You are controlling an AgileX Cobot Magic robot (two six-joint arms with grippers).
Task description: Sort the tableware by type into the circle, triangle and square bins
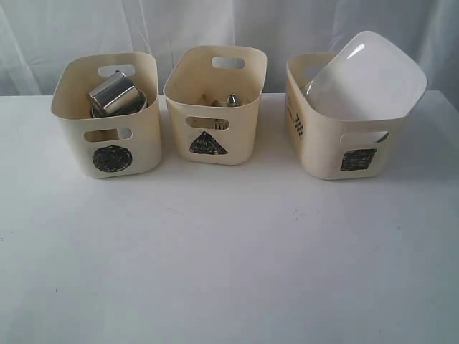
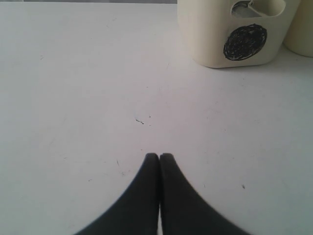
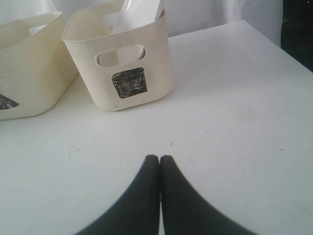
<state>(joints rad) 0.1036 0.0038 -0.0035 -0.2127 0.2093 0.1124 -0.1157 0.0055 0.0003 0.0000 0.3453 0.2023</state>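
Three cream bins stand in a row at the back of the white table. The circle bin [image 1: 107,122] on the left holds shiny steel mugs [image 1: 115,93]. In the middle, the triangle bin [image 1: 214,107] has cutlery lying low inside it. The large white plate [image 1: 369,75] leans tilted in the square bin [image 1: 341,143] on the right. Neither arm shows in the exterior view. My left gripper [image 2: 159,155] is shut and empty over bare table, short of the circle bin [image 2: 234,34]. Equally shut and empty, my right gripper [image 3: 159,157] hangs short of the square bin [image 3: 122,63].
A white curtain [image 1: 229,29] hangs behind the table. The table's right edge [image 3: 279,46] runs close to the square bin. Part of the triangle bin [image 3: 29,68] shows in the right wrist view.
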